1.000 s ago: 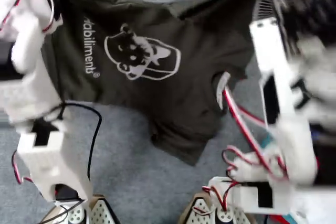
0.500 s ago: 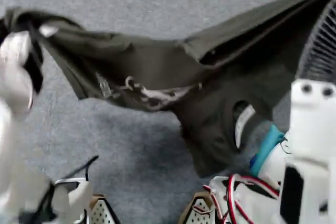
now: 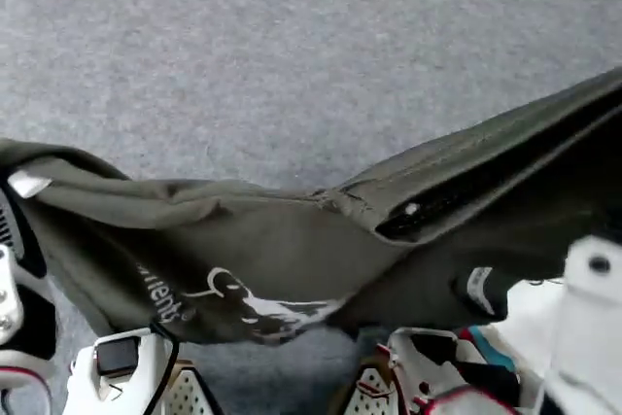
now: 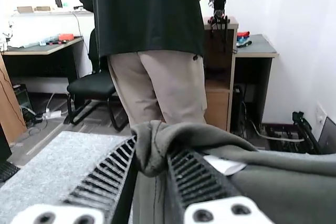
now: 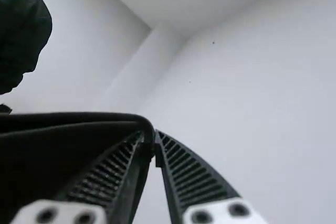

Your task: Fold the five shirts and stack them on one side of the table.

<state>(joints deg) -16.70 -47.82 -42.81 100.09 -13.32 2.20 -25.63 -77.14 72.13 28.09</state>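
The shirt [image 3: 292, 250] is soft, matt cloth with a flat white print, creased where it bunches. The table [image 3: 292, 65] has a rough, fuzzy, felt-like grey covering. The left gripper [image 4: 153, 150] and the right gripper [image 5: 152, 140] have ribbed, matt black plastic jaws on smooth white plastic bases.

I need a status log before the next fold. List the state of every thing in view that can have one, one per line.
dark olive T-shirt: unfolded, held up and stretched between the two grippers, sagging in the middle.
left gripper: jaws shut on a bunched edge of the shirt.
right gripper: jaws shut on a fold of the shirt's edge.
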